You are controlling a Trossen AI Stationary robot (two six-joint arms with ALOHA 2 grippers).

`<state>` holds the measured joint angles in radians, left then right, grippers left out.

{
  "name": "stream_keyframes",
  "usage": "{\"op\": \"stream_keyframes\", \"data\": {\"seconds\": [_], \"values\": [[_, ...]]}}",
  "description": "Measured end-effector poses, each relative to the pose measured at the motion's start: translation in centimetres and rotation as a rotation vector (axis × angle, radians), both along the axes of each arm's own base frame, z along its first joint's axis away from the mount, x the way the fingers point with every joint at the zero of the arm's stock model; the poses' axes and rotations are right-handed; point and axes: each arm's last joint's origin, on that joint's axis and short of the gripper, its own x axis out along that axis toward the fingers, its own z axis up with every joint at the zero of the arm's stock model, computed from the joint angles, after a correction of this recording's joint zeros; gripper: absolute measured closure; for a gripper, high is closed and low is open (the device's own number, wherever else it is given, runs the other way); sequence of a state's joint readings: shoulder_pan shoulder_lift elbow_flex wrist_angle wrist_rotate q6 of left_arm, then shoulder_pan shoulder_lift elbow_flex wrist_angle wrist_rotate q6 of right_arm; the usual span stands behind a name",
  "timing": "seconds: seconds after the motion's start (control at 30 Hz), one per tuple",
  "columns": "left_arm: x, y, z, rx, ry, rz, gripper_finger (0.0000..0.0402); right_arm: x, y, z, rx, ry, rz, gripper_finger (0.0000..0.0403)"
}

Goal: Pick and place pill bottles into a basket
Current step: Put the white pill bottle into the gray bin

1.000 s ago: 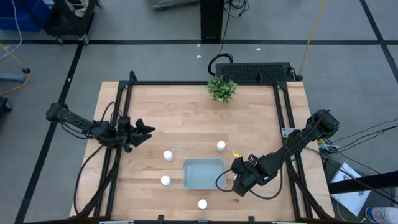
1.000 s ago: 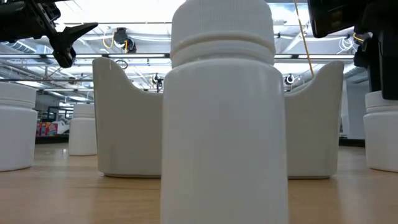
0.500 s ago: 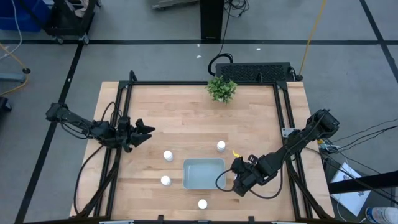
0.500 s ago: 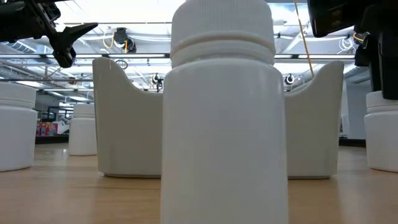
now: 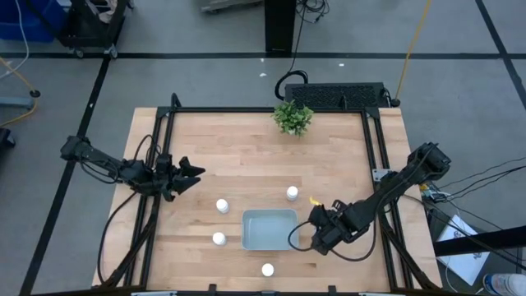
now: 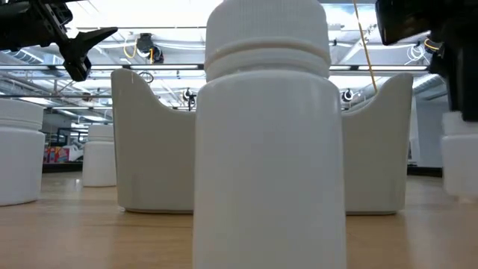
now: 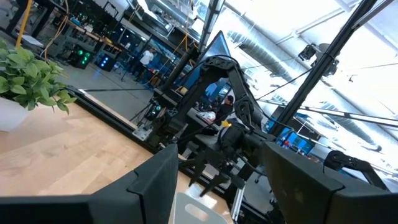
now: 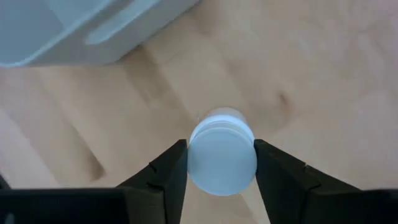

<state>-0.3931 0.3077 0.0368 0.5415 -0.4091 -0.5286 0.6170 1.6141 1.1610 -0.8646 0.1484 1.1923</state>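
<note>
Three white pill bottles stand upright on the wood table around the basket, a pale grey-blue tray: one on its left, one at its far left, one beyond it. Another bottle stands at the near edge and fills the low view. My right gripper is just right of the basket, shut on a fifth bottle, which also shows in the low view. My left gripper hangs open and empty in the air over the table's left side. My right gripper pinches the bottle's cap between its two fingers, one on each side. The fingers come from above, pointing down. The bottle hangs upright below them, its base just off the table.
A small green plant stands at the table's far edge. Black frame rails run along the table's left and right sides. Bare wood lies between the plant and the bottles.
My right gripper has risen a little and shifted slightly toward the table's right edge, carrying the bottle. In the low view the bottle now sits higher, its base off the wood.
</note>
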Motion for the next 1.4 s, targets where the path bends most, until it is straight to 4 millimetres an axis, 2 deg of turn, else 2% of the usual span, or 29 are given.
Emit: {"op": "stream_keyframes", "data": {"seconds": [0.47,0.77,1.07,1.27,1.4], "values": [[0.0,0.0,0.0,0.000,0.000,0.000,0.0160,-1.2,-1.7,5.6,-0.074,-0.347,0.003,0.0253],[0.0,0.0,0.0,0.004,0.001,0.012,0.0160,1.7,-2.6,8.2,-0.078,-0.652,0.157,0.0253],[0.0,0.0,0.0,0.007,0.001,0.012,0.0160,4.5,-3.8,7.7,-0.045,-0.646,0.225,0.0253],[0.0,0.0,0.0,0.010,0.001,0.014,0.0160,7.7,-2.8,8.4,-0.031,-0.565,0.303,0.0253],[0.0,0.0,0.0,0.015,0.002,0.014,0.0160,9.4,-2.5,9.0,-0.047,-0.424,0.325,0.0253]]}}
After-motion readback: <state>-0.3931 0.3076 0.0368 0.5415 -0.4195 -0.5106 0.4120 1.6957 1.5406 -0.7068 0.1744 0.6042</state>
